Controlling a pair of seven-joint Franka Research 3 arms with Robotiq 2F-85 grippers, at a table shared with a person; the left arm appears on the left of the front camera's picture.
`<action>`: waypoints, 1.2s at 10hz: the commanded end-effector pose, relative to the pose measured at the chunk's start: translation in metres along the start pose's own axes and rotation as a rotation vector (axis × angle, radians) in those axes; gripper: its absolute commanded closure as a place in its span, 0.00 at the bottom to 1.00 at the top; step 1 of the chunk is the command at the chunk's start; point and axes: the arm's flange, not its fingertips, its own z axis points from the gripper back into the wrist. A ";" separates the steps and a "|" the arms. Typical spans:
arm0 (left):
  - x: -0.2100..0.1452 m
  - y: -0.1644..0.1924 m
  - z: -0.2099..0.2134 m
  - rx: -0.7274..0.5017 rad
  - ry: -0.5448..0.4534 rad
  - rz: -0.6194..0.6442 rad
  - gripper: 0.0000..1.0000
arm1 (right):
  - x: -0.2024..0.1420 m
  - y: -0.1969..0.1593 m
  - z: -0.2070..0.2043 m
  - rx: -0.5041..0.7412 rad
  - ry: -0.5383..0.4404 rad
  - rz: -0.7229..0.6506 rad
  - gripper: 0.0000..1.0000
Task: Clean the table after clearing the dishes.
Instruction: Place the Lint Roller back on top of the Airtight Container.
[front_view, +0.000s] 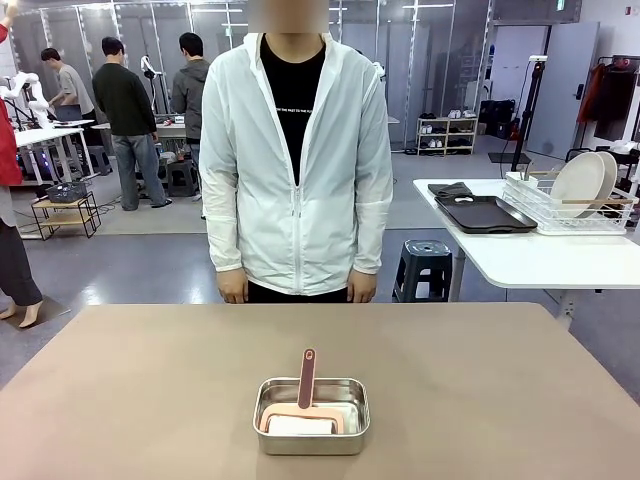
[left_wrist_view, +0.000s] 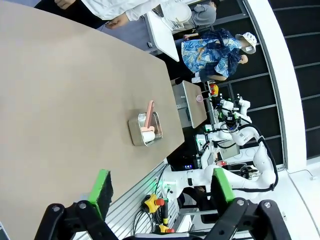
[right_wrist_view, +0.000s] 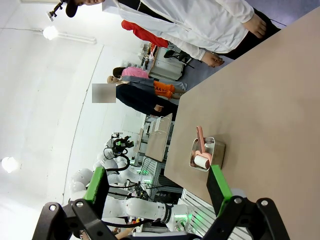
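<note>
- The left hand hangs in the air off the near edge of the table, its two green-padded fingers spread well apart with nothing between them.
- The right hand also hangs clear of the table, off its near edge, fingers spread wide and gripping nothing.
- The steel pan is the landmark: it sits on the table near the robot's edge, about midway across the width.
- Inside the pan lies a pink-handled roller; its white roll rests against the pan's near wall and its handle slopes up over the far rim, pointing toward the person.
- Around the pan the tan tabletop is bare on every side.
- Beyond the pan, at the far edge of the table, a person in a white zipped jacket stands facing the robot, both hands hanging down at the table's edge and touching nothing.
- Farther right of the pan, well apart from the tan table, stands a white side table. It carries dark trays and a wire rack, with white plates standing on edge in the rack.
</note>
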 end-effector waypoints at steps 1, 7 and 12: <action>-0.006 -0.002 -0.001 0.026 -0.006 -0.011 0.00 | -0.001 0.002 -0.001 0.009 0.000 0.005 0.00; -0.006 -0.002 -0.001 0.026 -0.006 -0.011 0.00 | -0.001 0.002 -0.001 0.009 0.000 0.005 0.00; -0.006 -0.002 -0.001 0.026 -0.006 -0.011 0.00 | -0.001 0.002 -0.001 0.009 0.000 0.005 0.00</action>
